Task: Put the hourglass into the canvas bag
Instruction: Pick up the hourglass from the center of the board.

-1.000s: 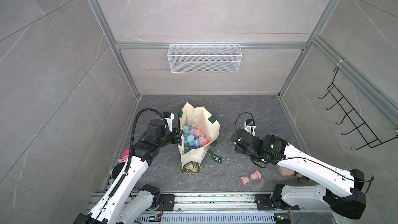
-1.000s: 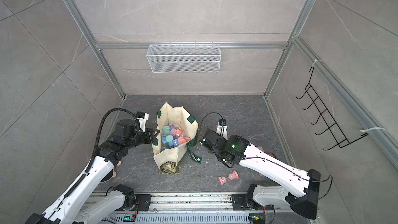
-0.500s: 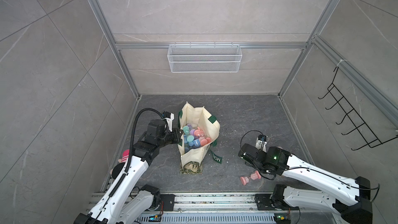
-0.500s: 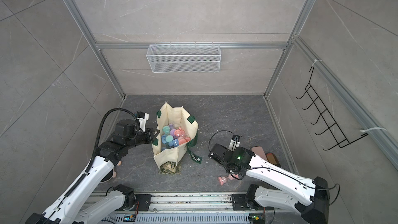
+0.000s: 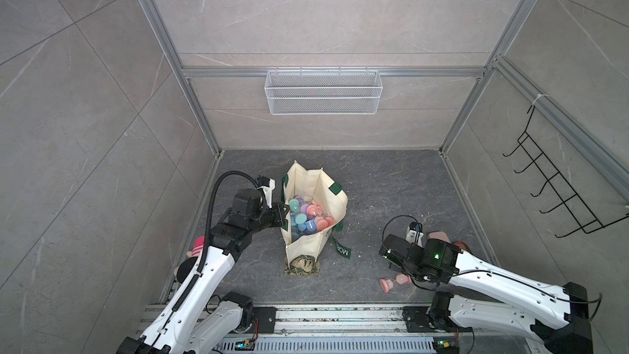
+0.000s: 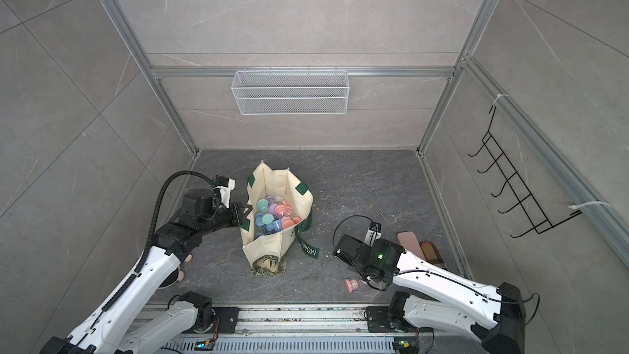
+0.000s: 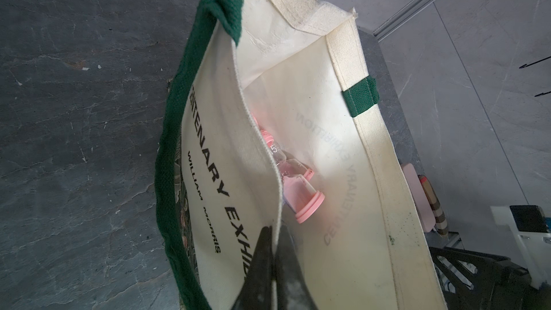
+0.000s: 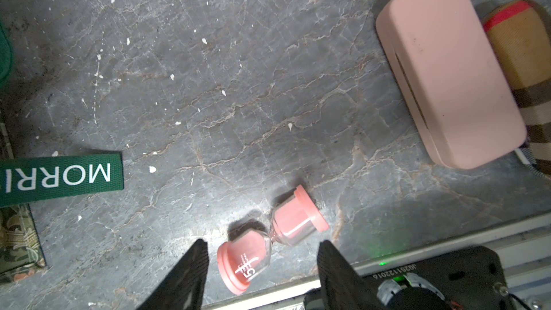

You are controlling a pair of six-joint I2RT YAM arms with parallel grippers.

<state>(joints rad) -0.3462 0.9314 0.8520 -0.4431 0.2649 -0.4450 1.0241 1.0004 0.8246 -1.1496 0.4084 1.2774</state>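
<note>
Right gripper [image 8: 261, 244]: jaws part open, nothing clamped. The hourglass [image 8: 272, 235] lies on its side on the floor [image 8: 238, 84] in the gap between the two fingers, skewed across it, one pink cap near each finger. No contact visible. Can't tell how high the tips sit above the floor.

Out past the fingertips is bare floor. The green tag [image 8: 59, 177] is off to one side and the pink case [image 8: 447, 67] to the other, with a plaid pouch [image 8: 524, 55] right beside the case. Neither looks to be in the grasp path.

Left gripper [image 7: 272, 251]: closed on the near rim of the canvas bag [image 7: 328, 144], with the wall pinched between the fingers and the mouth held open. Just beyond its tips, inside the bag, is a heap of coloured hourglasses [image 5: 306, 219].

Status, my read:
- Bag is open and braced, and the right gripper is lined up over the target.
- Not yet done: close on the hourglass, lift, carry to the bag mouth, release.
- In both top views the bag is well apart from the right gripper, so the full transfer is outstanding.
- The target is skewed in the gap, so the jaws would likely close on the glass between the caps.
</note>
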